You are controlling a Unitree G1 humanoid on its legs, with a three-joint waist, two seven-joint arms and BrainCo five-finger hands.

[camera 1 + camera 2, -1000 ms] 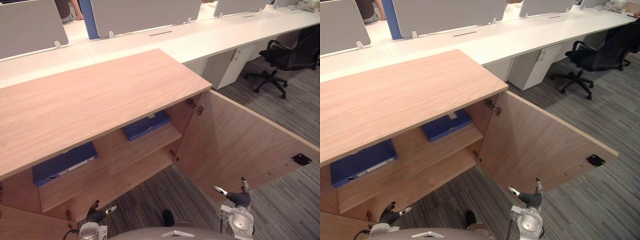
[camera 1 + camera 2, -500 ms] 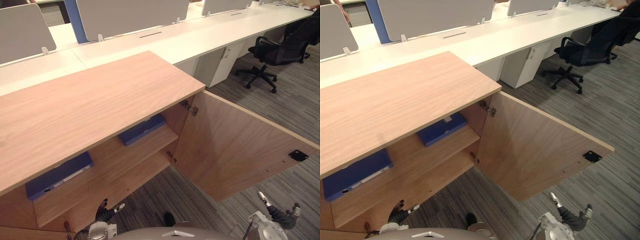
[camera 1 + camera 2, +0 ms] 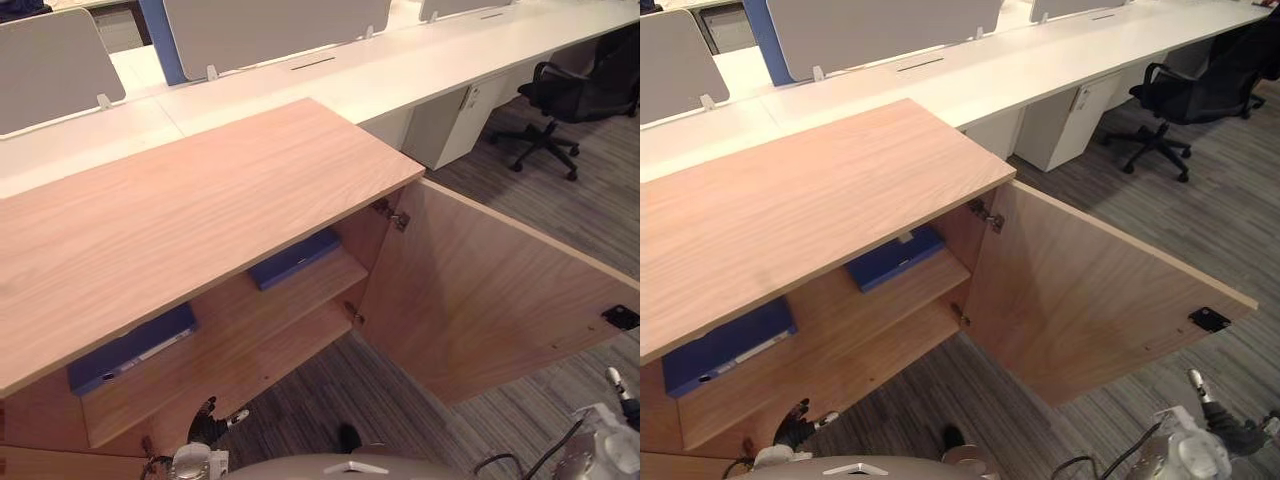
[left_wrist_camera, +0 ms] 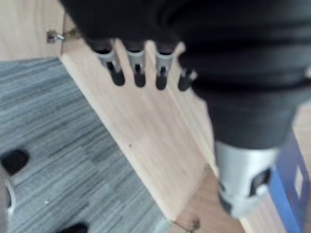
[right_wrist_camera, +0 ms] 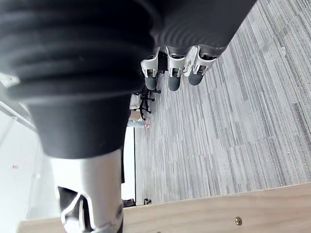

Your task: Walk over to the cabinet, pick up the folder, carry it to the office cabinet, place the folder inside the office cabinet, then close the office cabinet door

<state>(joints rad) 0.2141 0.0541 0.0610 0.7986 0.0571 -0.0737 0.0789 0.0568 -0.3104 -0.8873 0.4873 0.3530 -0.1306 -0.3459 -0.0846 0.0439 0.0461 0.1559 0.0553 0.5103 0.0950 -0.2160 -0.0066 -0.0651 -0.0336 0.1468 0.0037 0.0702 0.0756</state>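
Note:
The wooden office cabinet [image 3: 200, 220] stands in front of me with its right door [image 3: 480, 290] swung wide open toward me. Two blue folders lie flat on its upper shelf, one at the left [image 3: 130, 348] and one further right [image 3: 293, 260]. My left hand [image 3: 205, 428] hangs low before the bottom shelf, open and empty; its wrist view shows the fingers [image 4: 138, 68] over the shelf board and a blue folder's edge [image 4: 291, 194]. My right hand [image 3: 1235, 435] hangs open and empty just past the door's outer edge, with its fingers [image 5: 175, 73] over carpet.
Behind the cabinet runs a long white desk [image 3: 400, 70] with grey partition screens [image 3: 270, 30]. A white pedestal unit [image 3: 450, 125] and a black office chair [image 3: 565, 95] stand at the right. Grey striped carpet [image 3: 590, 200] covers the floor.
My right hand has moved rightward from in front of the door's inner face to beyond its outer edge. The camera shifted slightly. The folders and the door have not moved.

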